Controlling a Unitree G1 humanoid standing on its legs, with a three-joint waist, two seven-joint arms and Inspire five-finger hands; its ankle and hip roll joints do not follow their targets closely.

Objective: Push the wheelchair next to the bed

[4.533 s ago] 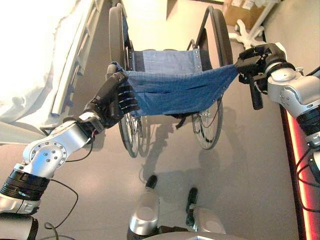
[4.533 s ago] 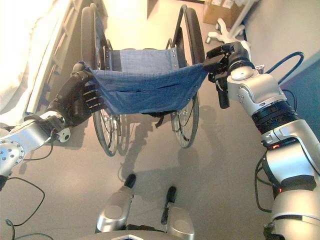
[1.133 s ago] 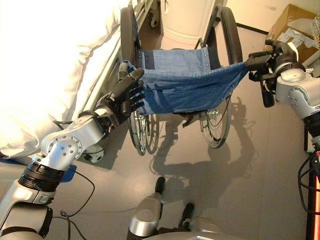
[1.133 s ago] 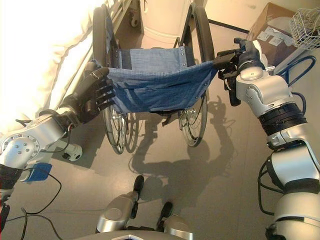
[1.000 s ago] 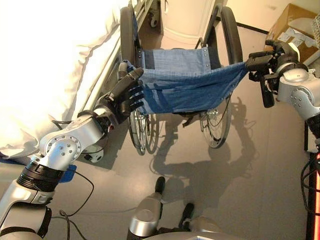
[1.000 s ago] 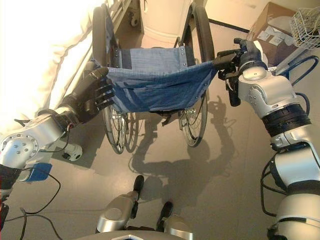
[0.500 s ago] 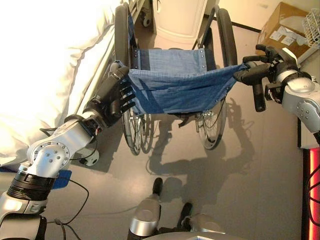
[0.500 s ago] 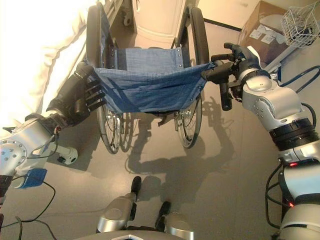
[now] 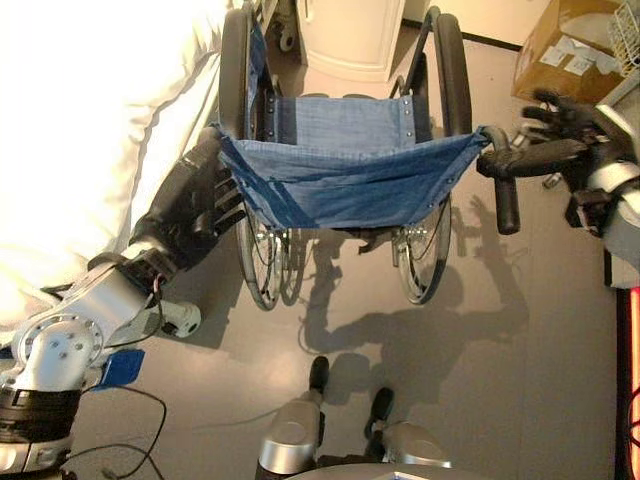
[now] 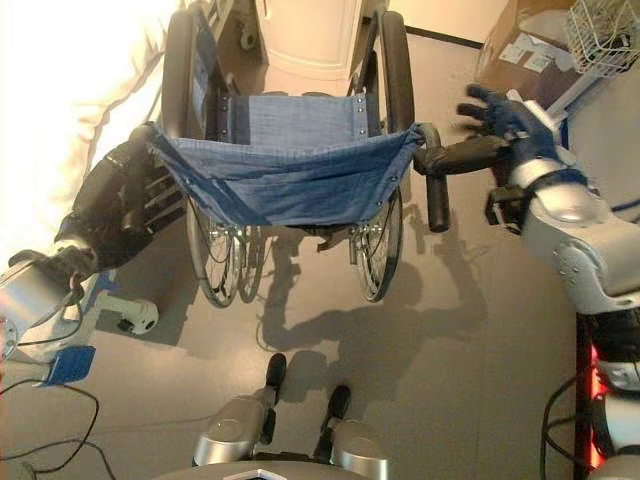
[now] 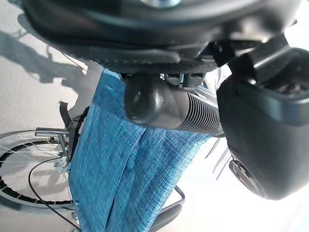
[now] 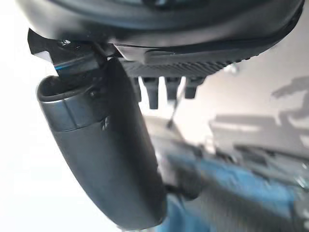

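Your wheelchair [image 9: 345, 180] sits dead centre at 12 o'clock, back toward you, blue sling backrest [image 9: 350, 185] stretched between the two push handles. The bed [image 9: 90, 130] runs along its 9 o'clock side, white bedding just beside the left big wheel [image 9: 235, 70]; the gap between them is narrow, and you can't tell from here whether they touch.

Left hand [image 9: 195, 205] is at about 10 o'clock, on the left push handle [image 11: 174, 108]. In the left wrist view the ribbed grip lies right against the palm, thumb bulk beside it. In the head views the fingers are spread at the handle by the corner of the blue cloth, so read it as open, not clamped on that handle.

Right hand [image 10: 505, 115] is at about 2 o'clock, at the outer end of the right push handle [image 10: 460, 155]. Fingers are spread and fairly straight, not wrapped around the grip; the palm is against or just beside the handle end, contact not clear. The handle's black grip hangs down in the head views.

Past the chair at 12 o'clock stands a pale cabinet [image 9: 350, 35]. A cardboard box [image 9: 560, 45] sits at 1 o'clock, with a wire basket [image 10: 605, 35] just beside it.
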